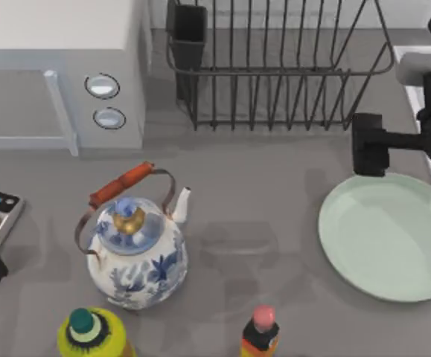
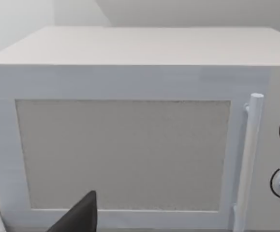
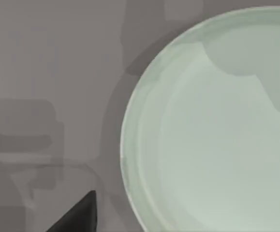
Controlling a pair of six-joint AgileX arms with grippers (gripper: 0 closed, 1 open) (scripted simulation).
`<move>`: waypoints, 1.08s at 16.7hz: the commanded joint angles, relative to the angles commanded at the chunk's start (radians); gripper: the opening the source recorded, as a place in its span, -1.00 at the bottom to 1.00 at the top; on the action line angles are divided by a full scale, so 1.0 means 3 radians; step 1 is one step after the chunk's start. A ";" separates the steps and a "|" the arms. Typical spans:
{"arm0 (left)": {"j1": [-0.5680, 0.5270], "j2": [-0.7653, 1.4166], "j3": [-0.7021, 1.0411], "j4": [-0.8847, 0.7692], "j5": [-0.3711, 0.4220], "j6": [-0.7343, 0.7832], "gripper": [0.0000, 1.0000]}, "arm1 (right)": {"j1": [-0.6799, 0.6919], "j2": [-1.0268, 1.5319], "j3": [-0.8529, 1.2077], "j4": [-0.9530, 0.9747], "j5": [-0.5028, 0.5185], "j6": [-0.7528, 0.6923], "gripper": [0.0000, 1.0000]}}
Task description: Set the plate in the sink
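Here, the grey table lies bare between the teapot and the mint plate, which rests flat at the right edge, below the dish rack. The right gripper hovers just beyond the plate's far rim; whether its fingers are apart, I cannot tell.

The plate runs off the picture's right edge, and beside it the sink shows just a corner of pale rim.
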 joint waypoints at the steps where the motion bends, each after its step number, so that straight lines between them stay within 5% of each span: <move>1: 0.0000 0.0000 0.0000 0.0000 0.0000 0.0000 1.00 | 0.0075 0.0301 0.0222 -0.0161 0.0000 0.0077 1.00; 8: 0.0000 0.0000 0.0000 0.0000 0.0000 0.0000 1.00 | 0.0408 0.1613 0.1196 -0.0877 0.0001 0.0421 1.00; 18: 0.0000 0.0000 0.0000 0.0000 0.0000 0.0000 1.00 | 0.0413 0.1779 0.1068 -0.0662 0.0001 0.0438 1.00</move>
